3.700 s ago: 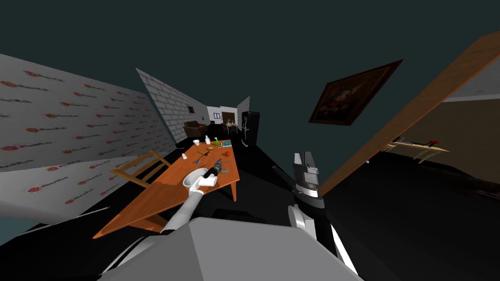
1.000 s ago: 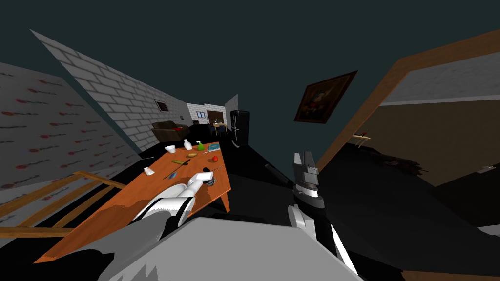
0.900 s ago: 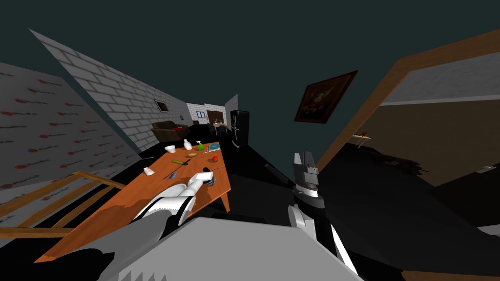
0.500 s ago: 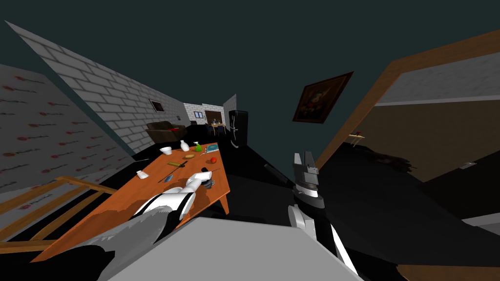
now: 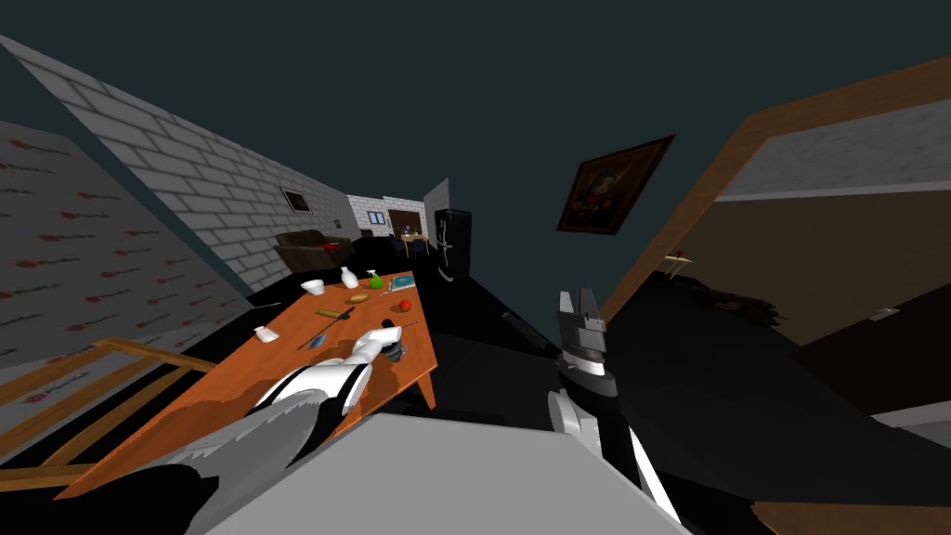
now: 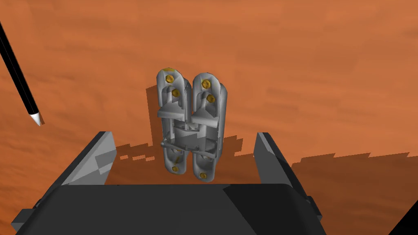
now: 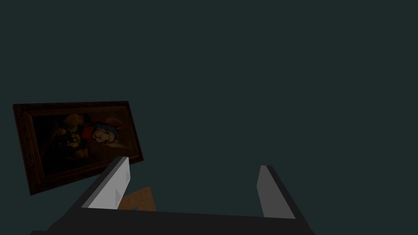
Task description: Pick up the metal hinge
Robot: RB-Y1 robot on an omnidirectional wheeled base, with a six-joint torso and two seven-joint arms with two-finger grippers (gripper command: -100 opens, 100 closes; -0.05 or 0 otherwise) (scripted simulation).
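Head camera has swung since the first frame: the table now runs from lower left toward frame centre, and my left arm lies lower across it. Containers at its far end: white bowl, white bottle, green spray bottle; contents unreadable.

Hinge: grey metal, two rounded leaves side by side, gold screws. It lies flat on the orange-brown top between the spread fingers of my left gripper, touching neither. A black, white-tipped pen lies outside one finger.

Right gripper, right of centre, has its fingers apart.
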